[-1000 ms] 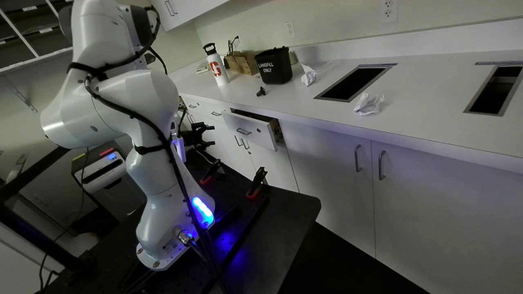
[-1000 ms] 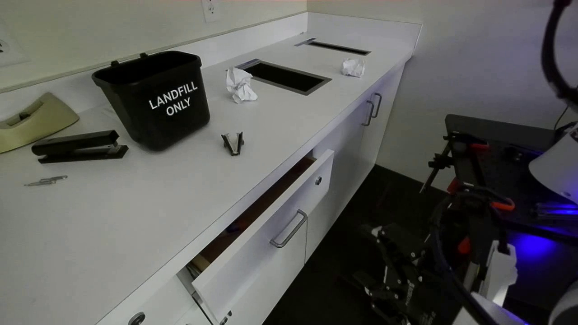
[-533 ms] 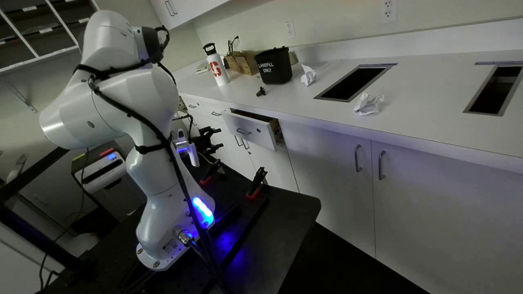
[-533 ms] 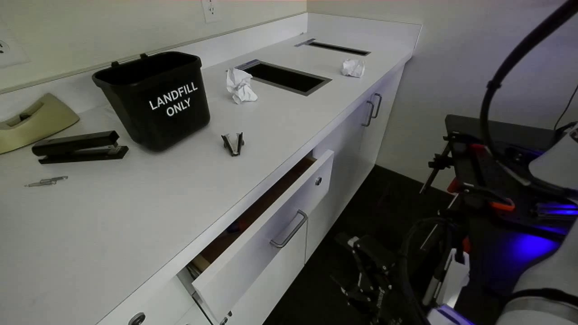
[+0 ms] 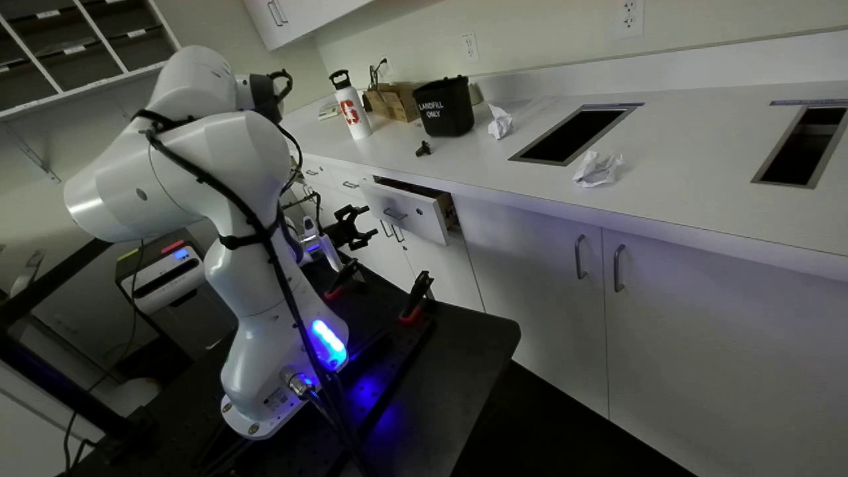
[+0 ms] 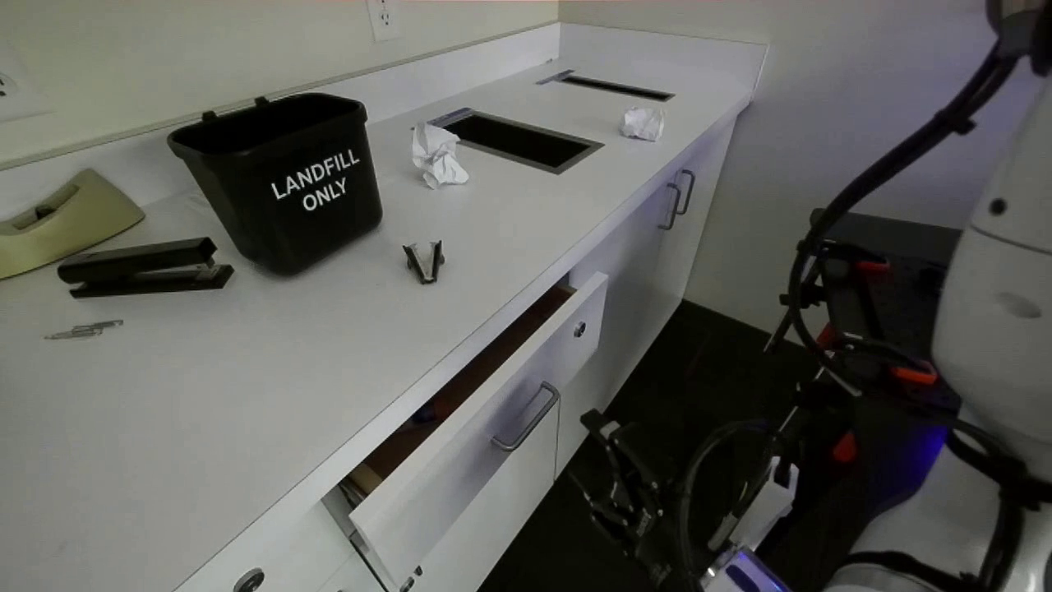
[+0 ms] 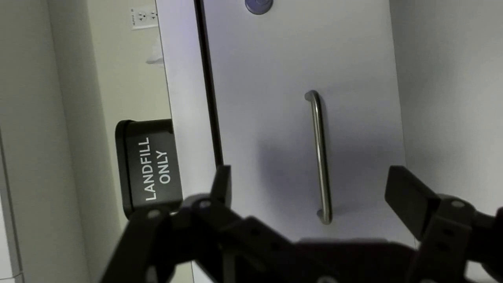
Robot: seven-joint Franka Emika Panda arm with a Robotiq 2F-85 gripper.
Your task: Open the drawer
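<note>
The drawer (image 6: 460, 493) has a flat white front and stands partly pulled out under the counter edge. It shows in both exterior views (image 5: 427, 225). Its brown inside shows as a narrow strip with some small items, too dim to tell. Its metal bar handle (image 6: 531, 426) is on the front; in the wrist view the handle (image 7: 320, 153) stands lengthwise between the fingers. My gripper (image 7: 310, 181) is open and empty, its fingers either side of the handle in that view. In the exterior views the gripper (image 6: 590, 456) is in front of the drawer, apart from the handle (image 5: 395, 214).
On the white counter (image 6: 329, 362) stand a black landfill bin (image 6: 288, 197), a stapler (image 6: 144, 267), a staple remover (image 6: 425, 263), crumpled papers (image 6: 438, 156) and a white bottle (image 5: 354, 116). Cabinet doors (image 5: 530, 291) are beside the drawer. Clamps (image 5: 416, 298) stick up from the robot's table.
My open gripper and arm have moved toward the drawer handle, rightward in one exterior view and leftward and up in the other. The drawer has not moved.
</note>
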